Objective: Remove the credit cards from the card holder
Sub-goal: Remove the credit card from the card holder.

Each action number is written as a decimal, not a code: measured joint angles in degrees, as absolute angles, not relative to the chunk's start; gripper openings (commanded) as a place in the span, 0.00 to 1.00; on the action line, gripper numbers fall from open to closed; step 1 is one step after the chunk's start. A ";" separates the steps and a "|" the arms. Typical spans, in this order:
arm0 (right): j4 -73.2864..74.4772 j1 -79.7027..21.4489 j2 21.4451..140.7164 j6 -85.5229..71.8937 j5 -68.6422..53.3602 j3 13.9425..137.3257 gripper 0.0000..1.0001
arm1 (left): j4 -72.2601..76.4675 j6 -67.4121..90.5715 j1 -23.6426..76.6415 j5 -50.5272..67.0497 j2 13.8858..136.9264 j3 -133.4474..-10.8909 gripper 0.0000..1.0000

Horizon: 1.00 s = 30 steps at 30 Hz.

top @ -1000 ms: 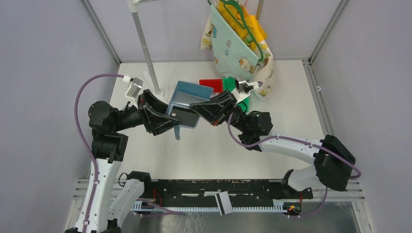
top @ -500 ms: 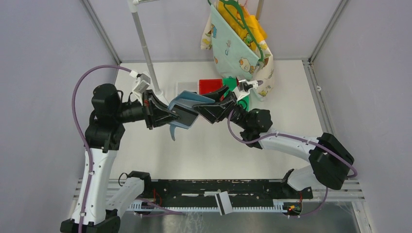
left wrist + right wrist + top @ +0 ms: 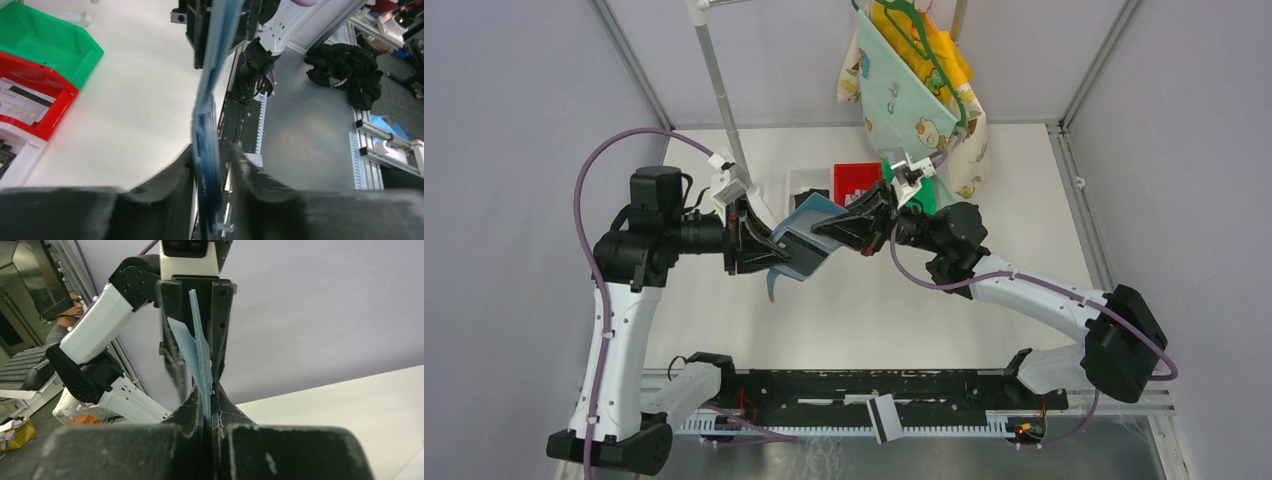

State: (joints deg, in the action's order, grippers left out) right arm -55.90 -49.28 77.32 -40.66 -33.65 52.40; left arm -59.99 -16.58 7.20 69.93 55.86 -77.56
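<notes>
Hanging above the white worktop [image 3: 854, 310] toward its far edge, teal-blue rectangular fold-over card holder [image 3: 807, 233], left claw [image 3: 765, 245] slightly open around its left side, right claw [image 3: 848, 226] pinched tight on its right side.

**Wallet's inside out of sight**

Both wrist views catch the card holder [image 3: 207, 150] edge-on and smeared, so its pockets and whatever they hold cannot be seen. From above, the left tool [image 3: 769, 250] and right tool [image 3: 834, 232] cover its ends. The red bin [image 3: 57, 117] runs off the left edge.
</notes>
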 measured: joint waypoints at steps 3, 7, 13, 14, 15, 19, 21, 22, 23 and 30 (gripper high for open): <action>-55.59 -49.21 77.38 -41.52 -33.58 52.51 0.00 | -60.97 -18.17 7.20 70.43 55.70 -77.93 0.84; -62.00 -49.23 78.30 -47.75 -31.57 51.90 0.00 | -56.10 -14.55 7.20 70.85 53.52 -74.59 0.87; -72.97 -49.65 80.12 -55.31 -26.72 50.26 0.00 | -38.26 3.18 7.20 69.73 46.68 -63.07 0.88; -74.13 -49.82 80.20 -55.94 -25.85 49.98 0.00 | -34.87 6.50 7.20 69.19 45.80 -61.47 0.88; -75.16 -50.06 80.31 -56.45 -25.02 49.80 0.00 | -31.73 9.72 7.20 68.82 45.10 -60.07 0.88; -77.95 -51.37 80.99 -57.78 -22.52 49.63 0.00 | -20.95 20.34 7.20 67.57 43.75 -57.06 0.82; -79.40 -52.25 81.65 -58.30 -21.37 49.63 0.00 | -15.84 25.30 7.20 67.57 43.27 -56.10 0.76; -79.96 -52.66 82.06 -58.48 -20.82 49.60 0.00 | -13.56 27.57 7.20 67.57 42.96 -55.75 0.73; -80.75 -53.15 82.61 -58.72 -20.16 49.60 0.00 | -11.62 29.47 7.20 67.59 42.63 -55.48 0.71; -84.27 -54.76 85.43 -60.12 -16.95 48.90 0.00 | -4.69 35.38 7.20 67.94 40.91 -55.18 0.53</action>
State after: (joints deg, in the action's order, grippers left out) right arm -84.27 -54.76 85.43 -60.12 -16.95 48.90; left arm -4.69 35.38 7.20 67.94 40.91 -55.18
